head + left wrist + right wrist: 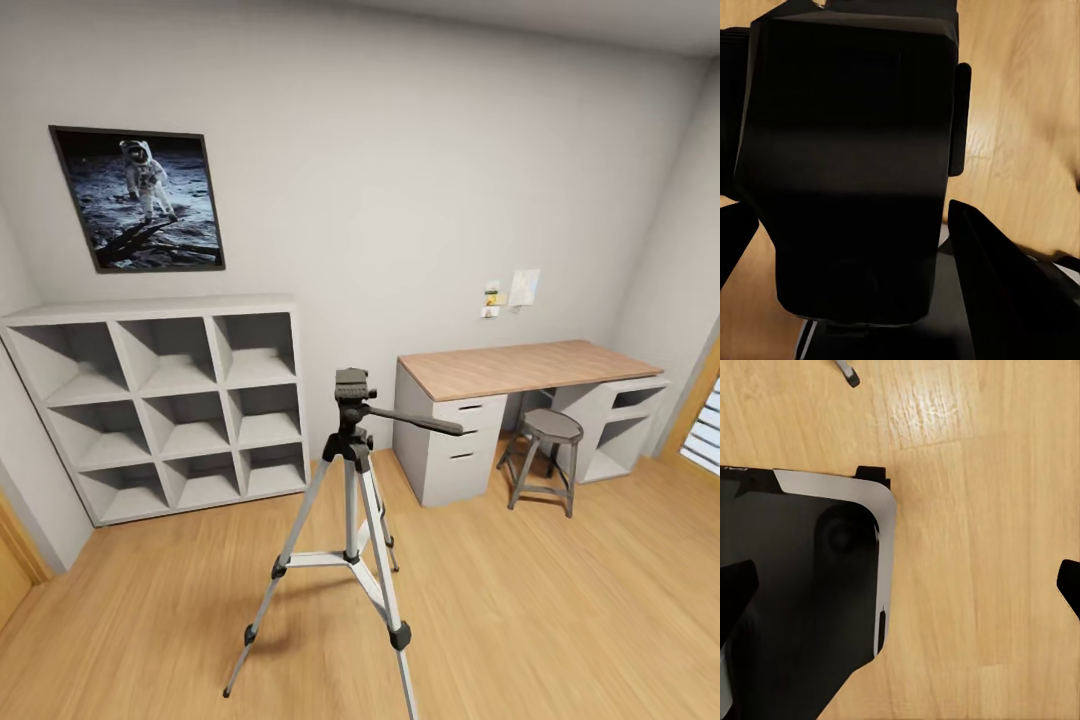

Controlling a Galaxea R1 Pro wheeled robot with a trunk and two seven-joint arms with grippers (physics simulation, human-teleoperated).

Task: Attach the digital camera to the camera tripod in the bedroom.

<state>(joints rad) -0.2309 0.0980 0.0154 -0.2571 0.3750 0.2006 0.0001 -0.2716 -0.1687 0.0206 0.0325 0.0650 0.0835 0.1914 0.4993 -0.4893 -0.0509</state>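
Tripod legs spread on the light wood floor [560, 620] put the camera tripod [352, 520] in the near middle of the bedroom in the head view, upright, its black head bare on top and its long pan handle [415, 420] pointing toward the table [520, 368] at the right. That table has a wooden top on pale grey drawer units and stands against the back wall; a round stool [545, 450] sits in front of its open middle, apart from the tripod. White cube shelves [170, 405] stand against the same wall to the left of the tripod, and a framed picture of an astronaut [140, 198] hangs above them. Small notes [512, 292] are stuck to the wall above the table.

In the left wrist view the digital camera [851, 172], a black boxy body, sits between the dark fingers of the left pincer [855, 225]; one finger [1005, 285] shows beside it and another at the opposite edge, so the pincer looks to be pinching the camera, with wood floor behind.

In the right wrist view the right pincer [904, 589] is spread wide, one fingertip [735, 592] at each side of the frame and nothing between them. Below it lie wood planks and a black, silver-edged corner of the robot's base [802, 585]. A black tripod foot [849, 373] rests on the floor nearby
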